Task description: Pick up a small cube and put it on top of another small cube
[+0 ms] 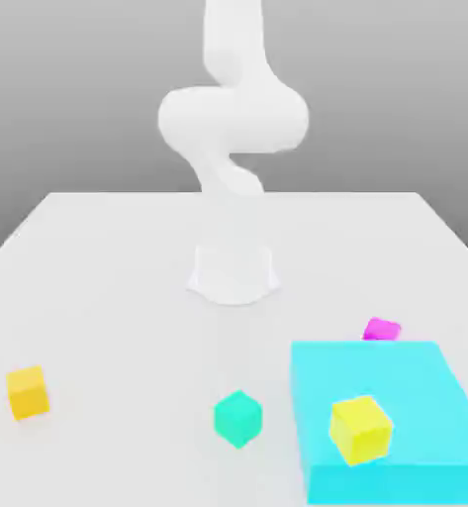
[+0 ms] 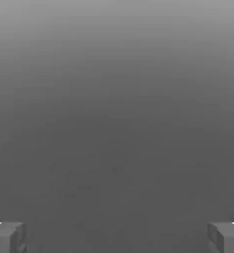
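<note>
Nearest in the exterior view: big flat cyan block (image 1: 396,475) at the front, toward that view's right, resting on the white table (image 1: 99,297). Lemon-yellow cube (image 1: 360,429) sits on top of the block, near its left front part, turned a bit off square.

Teal cube (image 1: 238,417) sits on the table just left of the block, not touching it, rotated so a corner faces the camera. Golden cube (image 1: 28,391) sits far off at the exterior view's left, well apart from the teal one (plain faces, slightly tilted in yaw), alone on bare table.

Behind the block's far edge: small magenta cube (image 1: 382,329), just beside that edge, partly hidden by it.

Further back, mid-table: the arm's round white base (image 1: 234,272), with the arm (image 1: 233,114) rising and folding above it, well clear of all cubes.

Hand view: gripper (image 2: 117,237) spread wide, fingertips (image 2: 7,237) at opposite edges, nothing between them; plain grey backdrop beyond.
</note>
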`<state>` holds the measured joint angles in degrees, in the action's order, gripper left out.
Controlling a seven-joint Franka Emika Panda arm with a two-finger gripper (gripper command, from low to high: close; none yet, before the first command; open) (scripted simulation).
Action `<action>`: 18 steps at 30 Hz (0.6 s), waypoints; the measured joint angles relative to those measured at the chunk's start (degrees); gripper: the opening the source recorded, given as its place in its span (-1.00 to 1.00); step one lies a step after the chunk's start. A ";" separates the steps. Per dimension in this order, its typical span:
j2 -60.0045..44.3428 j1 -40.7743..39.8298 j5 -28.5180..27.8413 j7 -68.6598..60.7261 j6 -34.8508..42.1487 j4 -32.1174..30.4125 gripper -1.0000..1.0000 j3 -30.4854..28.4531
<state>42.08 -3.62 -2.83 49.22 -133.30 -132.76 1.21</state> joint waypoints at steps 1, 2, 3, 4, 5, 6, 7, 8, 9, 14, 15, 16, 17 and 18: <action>-1.63 -1.58 -1.19 1.43 -0.65 -0.42 0.00 0.49; -3.21 -2.94 -2.40 2.85 -1.27 -0.83 0.00 0.83; -4.76 -4.38 -3.50 4.18 -1.85 -1.21 0.00 1.20; -6.30 -5.78 -4.57 5.48 -2.42 -1.60 0.00 1.52; -7.84 -7.10 -5.64 6.78 -2.98 -1.97 0.00 1.76; -9.38 -8.39 -6.69 8.07 -3.53 -2.35 0.00 1.95; -10.92 -9.63 -7.73 9.34 -4.08 -2.72 0.00 2.08; -12.46 -10.82 -8.73 10.58 -4.64 -3.09 0.00 2.14; -14.00 -12.00 -9.72 11.82 -5.17 -3.46 0.00 2.17; -21.66 -17.23 -14.04 17.54 -7.88 -5.30 0.00 1.43; -23.17 -18.14 -14.74 18.56 -8.44 -5.68 0.00 1.11; -24.67 -19.03 -15.36 19.53 -9.02 -6.06 0.00 0.77; -26.16 -19.90 -15.90 20.44 -9.62 -6.44 0.00 0.40; -27.64 -20.68 -16.37 21.30 -10.23 -6.83 0.00 -0.06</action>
<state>14.44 -24.30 -19.20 70.52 -143.54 -139.59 1.15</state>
